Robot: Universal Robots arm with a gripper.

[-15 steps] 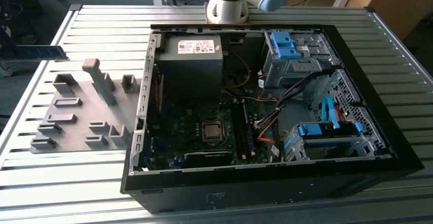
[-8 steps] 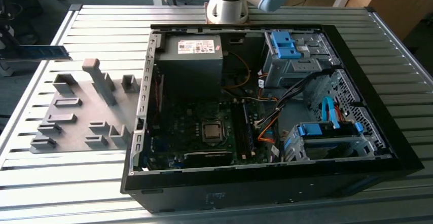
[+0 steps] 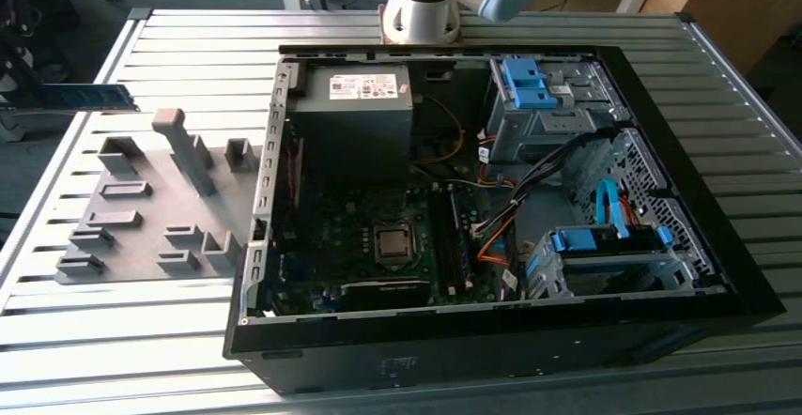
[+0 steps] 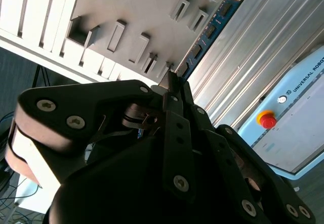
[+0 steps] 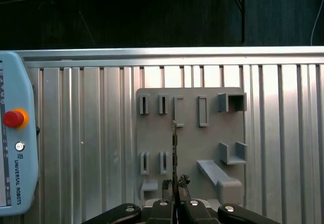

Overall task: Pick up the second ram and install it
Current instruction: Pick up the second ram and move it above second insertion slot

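Pincer: the pincer (image 5: 174, 184) is narrow, its dark fingers (image 4: 177, 127) clamped on one end of the memory stick.
Memory stick: the memory stick (image 3: 88, 97) is a blue-green board with dark chips. It is held in the air, off the tray and outside the computer case. In the exterior view it lies level at about ten o'clock from the case and eleven o'clock from the tray. In the first wrist view it is a thin edge-on line reaching out from the fingertips, with the tray behind it. In the second wrist view its flat face with the chips shows.
Tray: the tray (image 3: 138, 222) is grey plastic with upright blocks and lies flat on the table, just beside the case at its nine o'clock in the exterior view.
Computer case: the computer case (image 3: 501, 340) is black, lies on its side and is open. The circuit board, a grey power supply (image 3: 357, 105) and blue drive brackets (image 3: 527, 82) are in sight.
Table: the table (image 3: 126, 340) is of ribbed metal slats.
Arm: the arm (image 3: 420, 16) has its base at the case's twelve o'clock.
Control box: a pale blue control box (image 5: 20, 82) with a red button (image 5: 13, 118) lies on the table, well apart from the tray.
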